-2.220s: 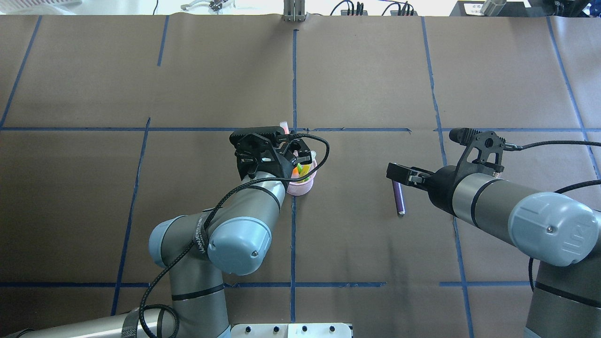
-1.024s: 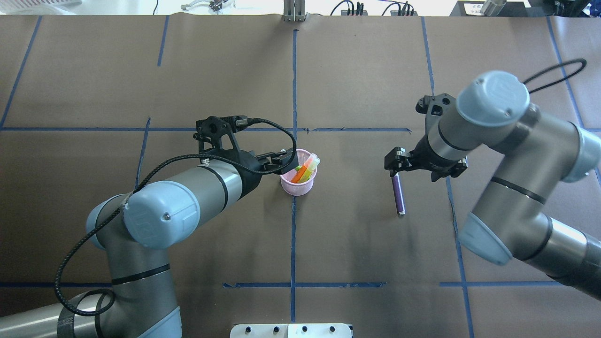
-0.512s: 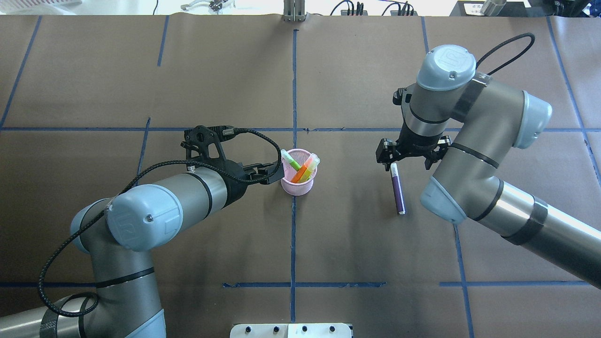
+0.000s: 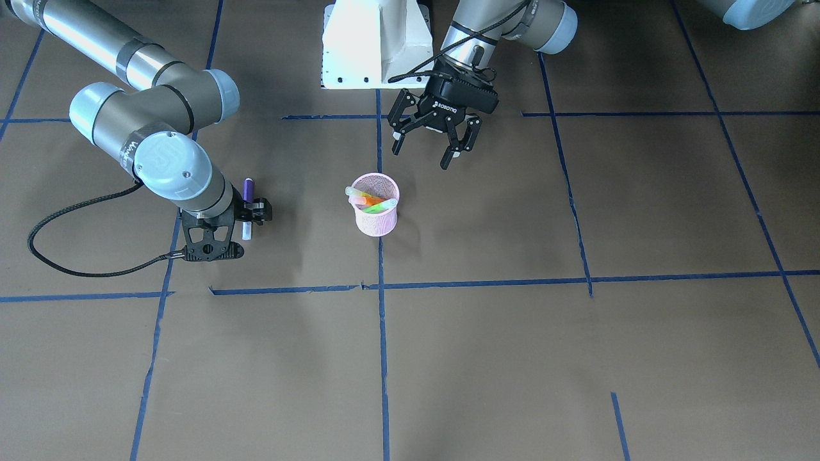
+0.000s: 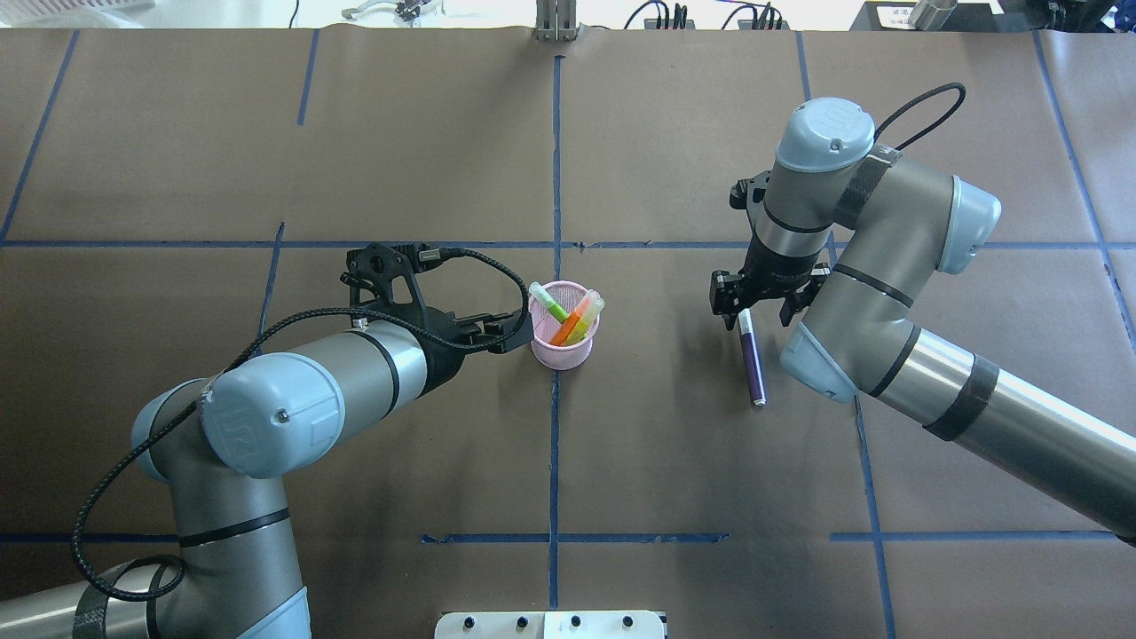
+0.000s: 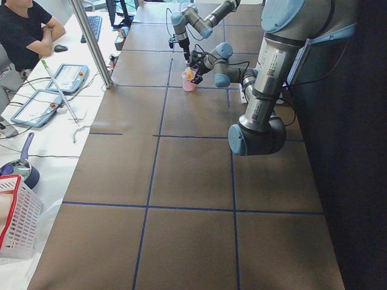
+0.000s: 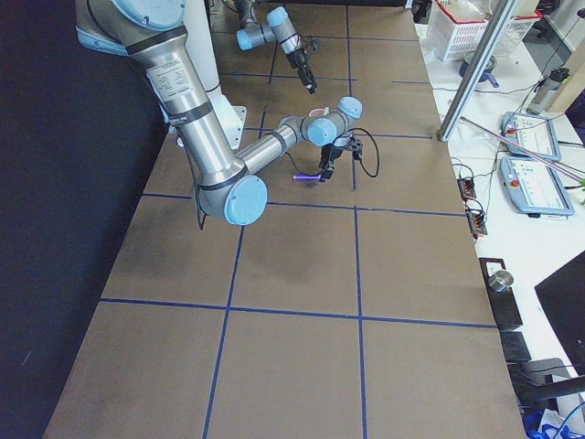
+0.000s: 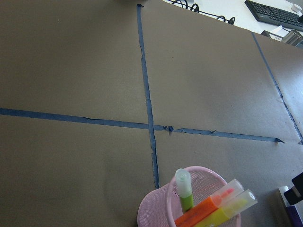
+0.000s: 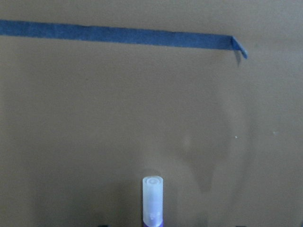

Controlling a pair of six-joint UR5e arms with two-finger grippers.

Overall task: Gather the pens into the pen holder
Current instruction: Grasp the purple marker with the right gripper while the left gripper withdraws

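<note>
The pink mesh pen holder (image 5: 563,348) stands at the table's middle, also in the front view (image 4: 377,219). It holds a green pen (image 8: 185,196), an orange pen (image 8: 204,211) and a yellow-green one (image 8: 228,209). The purple pen (image 5: 753,362) lies flat on the table to its right, pale cap end away from the robot. My right gripper (image 5: 759,302) is open, pointing down, its fingers either side of the pen's cap end (image 9: 152,196). My left gripper (image 4: 428,144) is open and empty, just beside the holder on the robot's side.
Blue tape lines cross the brown table. The robot's white base (image 4: 375,45) is at the near edge. The right wrist's black cable (image 4: 77,272) loops over the table. A desk with tablets and a seated operator (image 6: 27,30) lies beyond the far edge.
My left gripper has drawn back from over the holder to its left side, leaving the orange pen inside. My right arm has swung round and brought its gripper down over the purple pen's cap end.
</note>
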